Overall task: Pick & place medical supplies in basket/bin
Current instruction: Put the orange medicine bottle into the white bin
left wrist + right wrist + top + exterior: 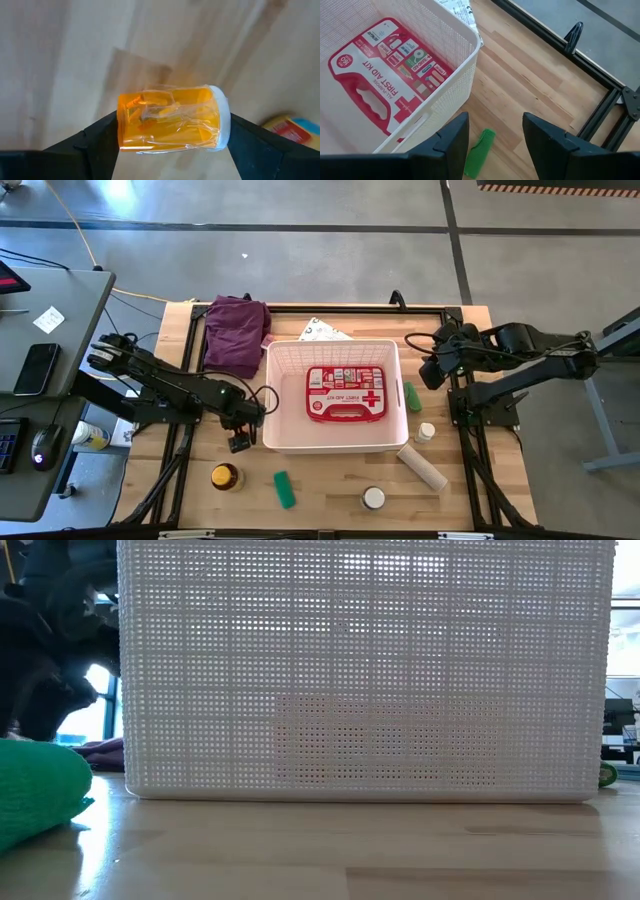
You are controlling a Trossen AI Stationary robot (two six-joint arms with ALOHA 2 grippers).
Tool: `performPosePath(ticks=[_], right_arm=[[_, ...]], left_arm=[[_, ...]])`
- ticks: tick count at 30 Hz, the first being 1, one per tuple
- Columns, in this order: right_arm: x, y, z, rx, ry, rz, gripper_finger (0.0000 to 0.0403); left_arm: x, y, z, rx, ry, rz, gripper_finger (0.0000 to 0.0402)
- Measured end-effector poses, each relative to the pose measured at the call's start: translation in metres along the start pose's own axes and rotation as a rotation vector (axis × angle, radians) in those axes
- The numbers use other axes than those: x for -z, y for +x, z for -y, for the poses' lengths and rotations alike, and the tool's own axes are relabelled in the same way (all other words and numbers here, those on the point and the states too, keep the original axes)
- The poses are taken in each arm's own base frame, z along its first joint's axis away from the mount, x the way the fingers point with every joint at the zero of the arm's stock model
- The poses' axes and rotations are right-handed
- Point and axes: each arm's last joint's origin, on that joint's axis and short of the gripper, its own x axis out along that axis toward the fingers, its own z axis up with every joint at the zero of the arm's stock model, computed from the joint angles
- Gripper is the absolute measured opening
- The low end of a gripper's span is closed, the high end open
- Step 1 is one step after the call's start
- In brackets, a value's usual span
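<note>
The white basket [283, 430] [360, 670] stands mid-table with the red first-aid pouch [345, 393] [385, 85] lying flat in it. My left gripper [240, 442] is off the basket's near left corner. In its wrist view the fingers stand on either side of the amber bottle [170, 120] [225, 477], which is held between them off the wood. My right gripper [430, 370] [495, 145] is open above the table, right of the basket, over the green tube [480, 152] [412, 396]. No pill organizer shows.
A green roll [285, 490] [35, 790], a white-capped bottle [373, 498], a second small bottle [426, 432] and a beige roll [422, 467] lie near the near edge. A white printed packet [325, 330] and the purple cloth [237, 330] lie beyond the basket.
</note>
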Motion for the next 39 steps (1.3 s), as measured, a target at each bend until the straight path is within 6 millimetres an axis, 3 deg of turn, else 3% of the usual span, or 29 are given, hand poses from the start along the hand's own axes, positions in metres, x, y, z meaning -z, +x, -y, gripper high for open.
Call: performPosePath(ticks=[5,9,20,27,32,39], right_arm=[[-0.001,0.000,-0.002,-0.022,0.016,0.005,0.0177],[-0.005,0.000,-0.006,-0.055,0.036,0.047,0.0177],[-0.016,-0.002,-0.015,-0.127,0.029,0.163,0.0177],[-0.029,-0.008,-0.028,-0.293,-0.030,0.263,0.0177],[-0.046,-0.024,-0.034,-0.459,0.037,0.444,0.0177],[-0.064,-0.043,-0.043,-0.593,-0.116,0.703,0.0177]], left_arm=[[-0.002,-0.020,0.010,0.040,0.003,-0.087,0.0364],[-0.008,-0.052,0.022,0.048,0.058,-0.069,0.0343],[-0.004,-0.127,0.037,0.009,0.157,-0.080,0.0351],[0.003,-0.190,0.044,0.024,0.214,0.103,0.0343],[0.007,-0.233,0.049,0.089,0.227,0.350,0.0343],[-0.005,-0.281,0.039,0.246,0.029,0.725,0.0361]])
